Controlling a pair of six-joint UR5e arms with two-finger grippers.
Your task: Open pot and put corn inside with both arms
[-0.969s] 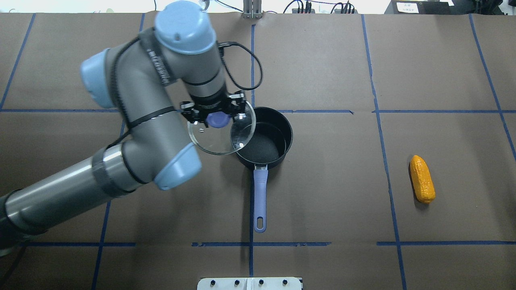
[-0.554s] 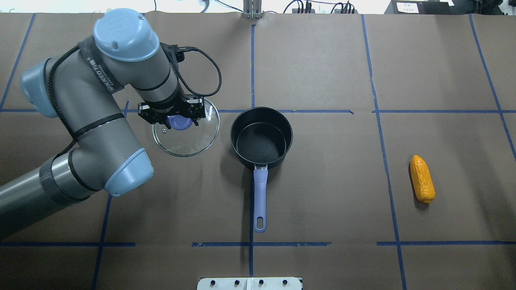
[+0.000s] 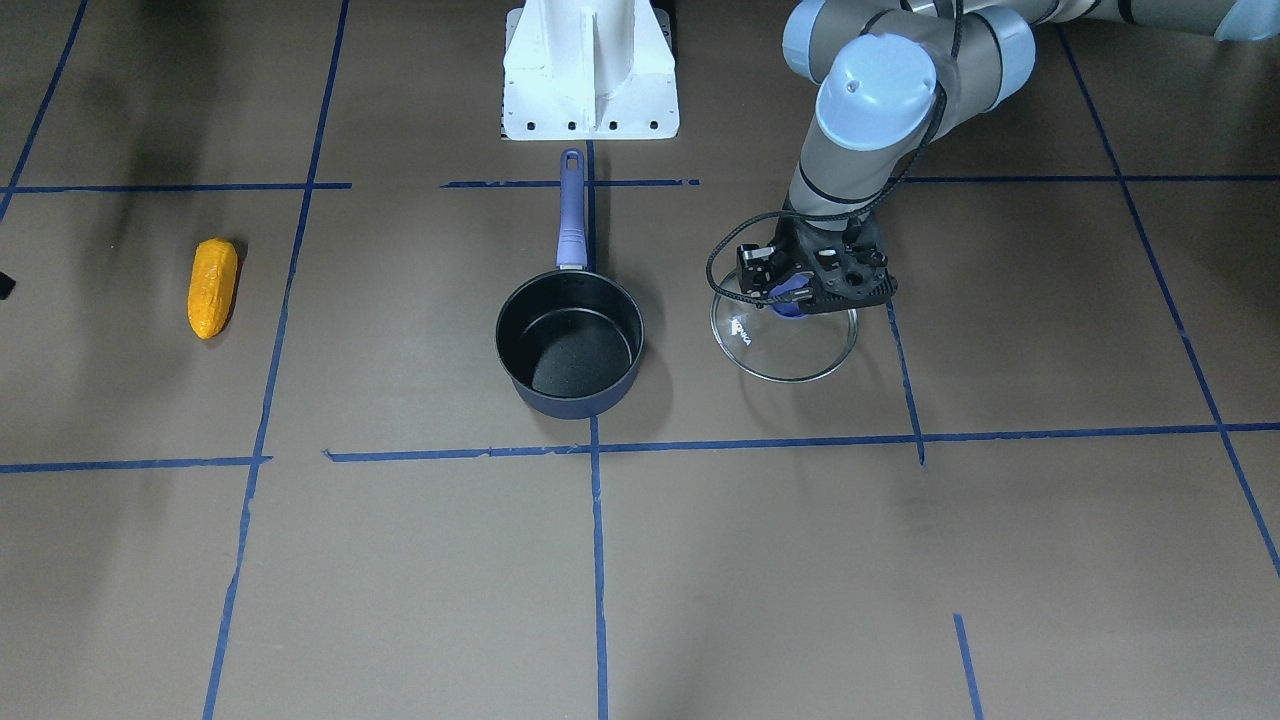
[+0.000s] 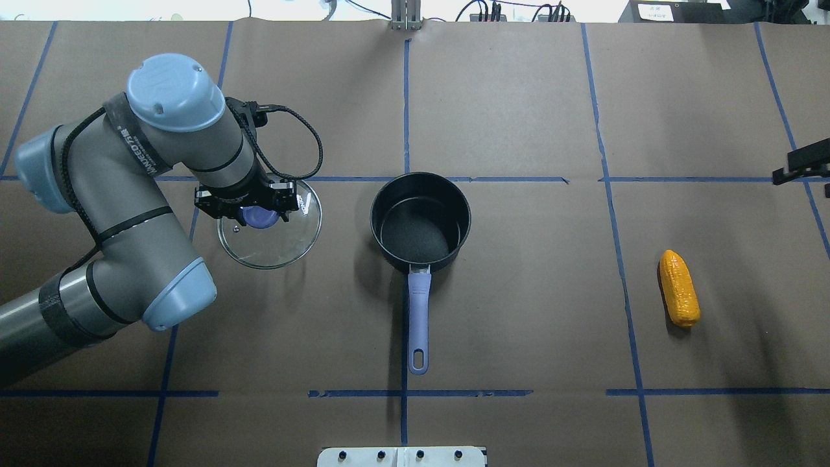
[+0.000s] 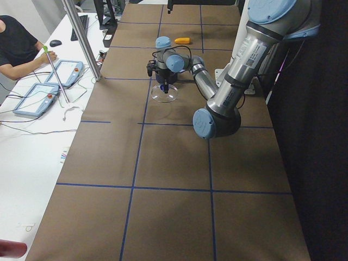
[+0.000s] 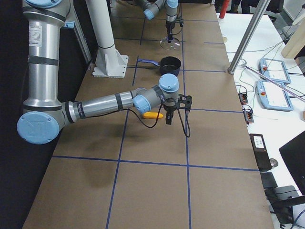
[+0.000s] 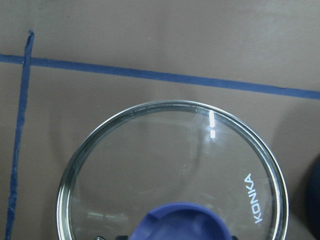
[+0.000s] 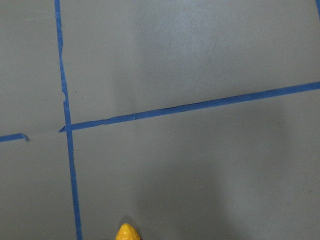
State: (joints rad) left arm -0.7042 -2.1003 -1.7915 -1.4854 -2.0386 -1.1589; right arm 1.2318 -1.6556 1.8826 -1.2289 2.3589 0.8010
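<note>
Two-tool check: found left tool (image 4: 249, 210) clamped on lid (image 4: 275, 244) at knob (image 4: 258, 217), left of uncovered pot (image 4: 420, 220); right tool (image 6: 175, 112) open and empty, near corn (image 4: 679, 288).

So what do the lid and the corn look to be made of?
Lid: clear glass, see-through, with a shiny metal rim and printed lettering; its blue knob looks like plastic. Corn: probably moulded plastic or rubber, glossy orange-yellow with a bumpy surface.
</note>
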